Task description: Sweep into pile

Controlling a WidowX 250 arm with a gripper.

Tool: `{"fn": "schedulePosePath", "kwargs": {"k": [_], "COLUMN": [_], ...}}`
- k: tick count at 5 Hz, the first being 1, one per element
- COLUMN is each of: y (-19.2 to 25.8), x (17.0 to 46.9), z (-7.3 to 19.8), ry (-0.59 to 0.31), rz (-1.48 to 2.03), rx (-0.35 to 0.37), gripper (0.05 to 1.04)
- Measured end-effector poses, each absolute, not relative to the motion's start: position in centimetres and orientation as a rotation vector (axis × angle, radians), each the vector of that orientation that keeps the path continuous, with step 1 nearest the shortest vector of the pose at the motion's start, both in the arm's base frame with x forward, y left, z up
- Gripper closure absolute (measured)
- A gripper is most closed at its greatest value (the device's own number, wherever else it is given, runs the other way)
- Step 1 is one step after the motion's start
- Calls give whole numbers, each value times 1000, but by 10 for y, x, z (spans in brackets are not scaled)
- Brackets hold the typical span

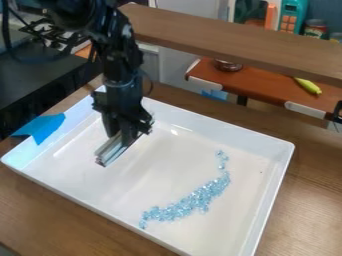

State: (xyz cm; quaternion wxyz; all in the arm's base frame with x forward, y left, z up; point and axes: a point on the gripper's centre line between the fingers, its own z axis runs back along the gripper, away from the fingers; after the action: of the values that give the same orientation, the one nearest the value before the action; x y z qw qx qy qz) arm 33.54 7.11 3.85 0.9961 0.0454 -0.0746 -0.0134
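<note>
The black gripper [125, 136] hangs over the left-centre part of the white tray [270, 200], shut on a grey sweeping tool [111, 150] with a flat, blade-like body. The tool is tilted, its lower end at or just above the tray floor. To its right and nearer the camera, light blue translucent beads [194, 201] lie in a curved band, running from the middle right of the tray down toward its front wall. A gap of bare tray floor separates the tool from the beads.
Blue tape [41, 128] lies over the tray's left rim. A wooden beam [234, 42] crosses behind the tray. Farther back, a brown surface [257, 82] bears a yellow banana-like item [308, 86] and a dark round object [228, 65].
</note>
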Motion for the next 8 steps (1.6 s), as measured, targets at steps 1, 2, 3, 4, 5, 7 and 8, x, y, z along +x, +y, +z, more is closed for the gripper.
{"fn": "schedulePosePath", "kwargs": {"k": [1, 2, 3, 4, 5, 7, 8], "y": [66, 51, 39, 31, 28, 26, 23], "x": [311, 297, 289, 291, 292, 305, 309], "z": [15, 44, 47, 40, 26, 1, -7], "ry": [-106, -194, -139, -86, -52, -32, -21], "rz": [-73, 18, 149, 184, 214, 276, 299], "rx": [207, 145, 74, 50, 47, 60, 70], "gripper": [729, 729, 729, 729, 729, 728, 729]}}
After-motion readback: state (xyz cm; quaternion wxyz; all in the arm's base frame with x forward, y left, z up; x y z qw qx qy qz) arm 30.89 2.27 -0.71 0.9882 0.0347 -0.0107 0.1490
